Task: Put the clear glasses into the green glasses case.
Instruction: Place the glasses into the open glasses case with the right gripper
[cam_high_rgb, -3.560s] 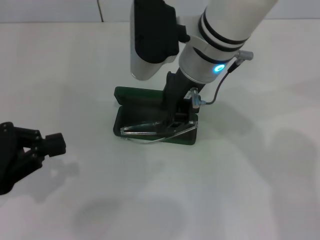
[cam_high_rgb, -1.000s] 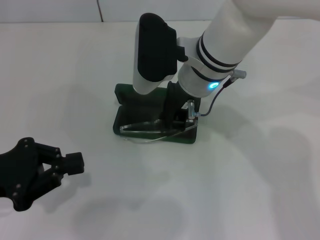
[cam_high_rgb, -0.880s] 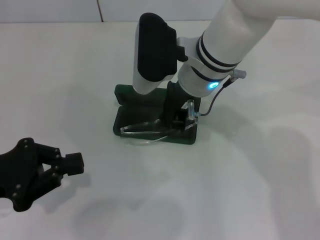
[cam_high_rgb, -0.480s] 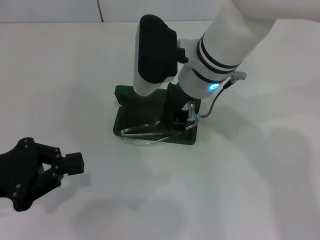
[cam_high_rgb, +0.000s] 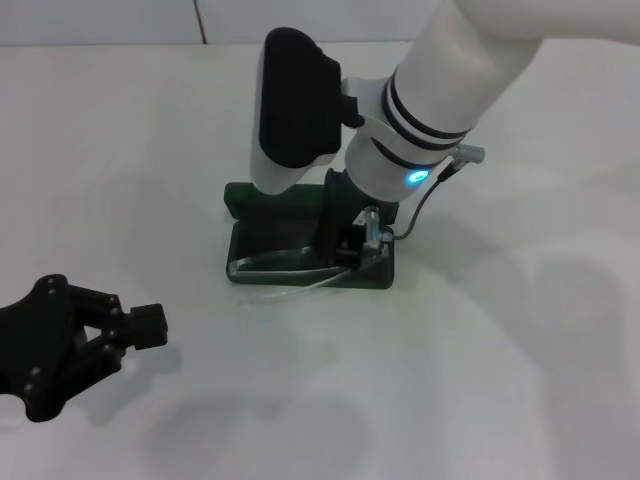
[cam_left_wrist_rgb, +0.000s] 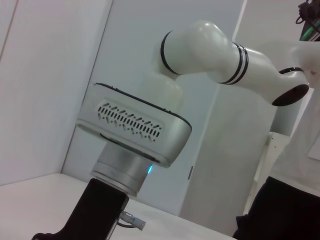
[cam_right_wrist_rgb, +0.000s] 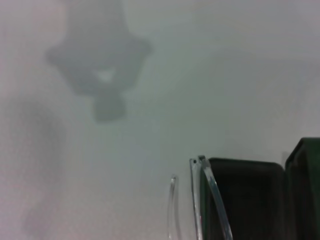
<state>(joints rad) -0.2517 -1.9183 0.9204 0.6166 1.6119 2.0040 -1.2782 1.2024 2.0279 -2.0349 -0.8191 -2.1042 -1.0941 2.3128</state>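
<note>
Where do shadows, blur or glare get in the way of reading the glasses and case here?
Head view: soft arm shadows on the table; the right gripper hides part of the green glasses case, and the clear glasses read faintly. Right wrist view: hazy, with a blurred shadow. Left wrist view: neither appears.

No readable text, label, brand, number or sign in any view. Green glasses case (cam_high_rgb: 290, 240): no lettering legible on visible surfaces, lid partly hidden behind arm. Right arm housing: plain white and black, unmarked; only glowing blue indicator light (cam_high_rgb: 414, 177), no characters. Vent-slot pattern on grey housing (cam_left_wrist_rgb: 131, 121) in left wrist view is not writing. Right wrist view: bare tabletop, case edge, no print.
</note>
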